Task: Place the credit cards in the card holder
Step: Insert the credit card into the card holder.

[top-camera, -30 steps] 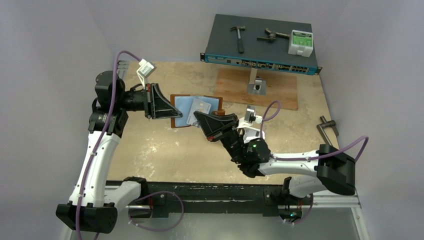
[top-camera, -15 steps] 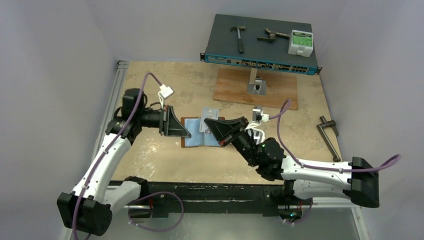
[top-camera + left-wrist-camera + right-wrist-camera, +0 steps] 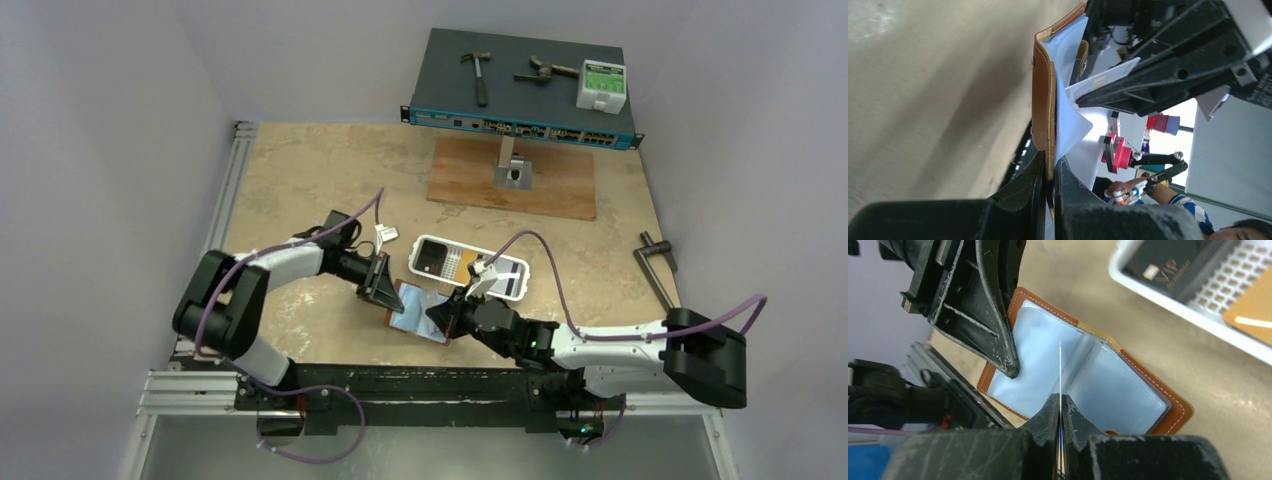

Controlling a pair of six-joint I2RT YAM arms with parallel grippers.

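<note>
The brown leather card holder (image 3: pixel 412 312) is held open in the air near the table's front edge, its bluish inner pockets (image 3: pixel 1128 390) facing up. My left gripper (image 3: pixel 385 293) is shut on the holder's left edge (image 3: pixel 1043 100); its jaws (image 3: pixel 1049 162) pinch the leather. My right gripper (image 3: pixel 442 318) is shut on a thin white credit card (image 3: pixel 1060 365), seen edge-on, standing over the holder's middle fold. That card also shows in the left wrist view (image 3: pixel 1103 80). A black card (image 3: pixel 1168 265) and an orange card (image 3: pixel 1248 310) lie in the white tray (image 3: pixel 515 268).
The white slotted tray (image 3: pixel 1128 275) sits just behind the holder. A wooden board (image 3: pixel 560 185) with a metal bracket (image 3: pixel 512 170) lies further back. A network switch (image 3: pixel 520 95) carrying tools stands at the rear. A metal tool (image 3: pixel 655 262) lies at the right.
Both arms have swung toward the near edge. The card holder has come with the left gripper from mid-table to the front. The white tray now shows behind them.
</note>
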